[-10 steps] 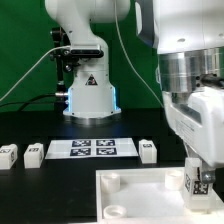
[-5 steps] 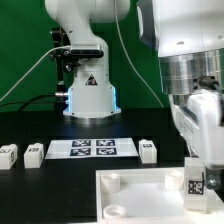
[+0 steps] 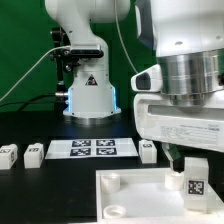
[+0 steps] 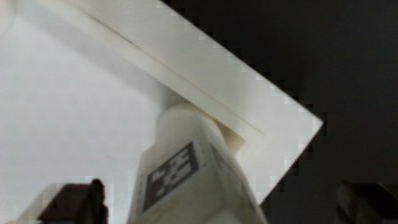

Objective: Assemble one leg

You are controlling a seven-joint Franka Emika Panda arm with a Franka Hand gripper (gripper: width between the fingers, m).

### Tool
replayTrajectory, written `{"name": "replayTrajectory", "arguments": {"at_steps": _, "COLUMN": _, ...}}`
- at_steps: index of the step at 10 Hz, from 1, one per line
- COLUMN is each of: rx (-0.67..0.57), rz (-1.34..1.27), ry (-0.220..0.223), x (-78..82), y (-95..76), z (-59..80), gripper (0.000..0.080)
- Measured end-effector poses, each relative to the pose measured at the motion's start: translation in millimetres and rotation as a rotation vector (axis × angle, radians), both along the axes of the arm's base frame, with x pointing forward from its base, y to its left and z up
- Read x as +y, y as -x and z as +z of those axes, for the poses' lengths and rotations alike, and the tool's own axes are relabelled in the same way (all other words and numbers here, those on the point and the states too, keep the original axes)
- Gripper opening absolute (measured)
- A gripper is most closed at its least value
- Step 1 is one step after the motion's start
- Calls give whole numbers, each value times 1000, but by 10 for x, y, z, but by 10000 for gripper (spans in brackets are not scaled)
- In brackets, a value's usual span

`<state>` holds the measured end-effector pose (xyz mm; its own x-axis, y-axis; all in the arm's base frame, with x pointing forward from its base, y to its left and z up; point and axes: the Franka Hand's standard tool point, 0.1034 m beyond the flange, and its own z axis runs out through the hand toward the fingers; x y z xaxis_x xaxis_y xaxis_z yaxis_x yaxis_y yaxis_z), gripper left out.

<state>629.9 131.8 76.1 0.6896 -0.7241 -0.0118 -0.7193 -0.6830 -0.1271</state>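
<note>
The leg (image 3: 194, 174) is standing upright on the panel's (image 3: 135, 190) corner, at 4 o'clock in the exterior view. It looks like a light, stiff, smooth plastic post, probably best pinched across its flat sides near the top. The fingers (image 4: 75, 203) are hanging spread wide either side of it, gripping nothing. The leg's foot is hiding the socket, so seating depth is hard to judge. Other legs (image 3: 33, 153) are lying on the tabletop (image 3: 40, 186) at 9 o'clock.

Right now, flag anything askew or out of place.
Nothing stands out. The small white tagged plastic leg looks upright at the large flat white panel's corner, between the fingers of the open pincer.
</note>
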Motion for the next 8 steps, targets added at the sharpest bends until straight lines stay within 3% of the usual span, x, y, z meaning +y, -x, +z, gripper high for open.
{"name": "replayTrajectory", "arguments": {"at_steps": 4, "rx": -33, "rz": 333, "ry": 29, "x": -39, "y": -7, "z": -3, "gripper": 649}}
{"name": "replayTrajectory", "arguments": {"at_steps": 5, "rx": -32, "rz": 323, "ry": 28, "x": -38, "y": -7, "z": -4, "gripper": 536}}
{"name": "replayTrajectory", "arguments": {"at_steps": 6, "rx": -28, "rz": 285, "ry": 24, "x": -38, "y": -6, "z": -5, "gripper": 370}}
{"name": "replayTrajectory", "arguments": {"at_steps": 7, "rx": -20, "rz": 262, "ry": 25, "x": -71, "y": 9, "z": -16, "gripper": 370}}
{"name": "replayTrajectory", "arguments": {"at_steps": 8, "rx": -9, "rz": 158, "ry": 18, "x": -87, "y": 11, "z": -22, "gripper": 299}}
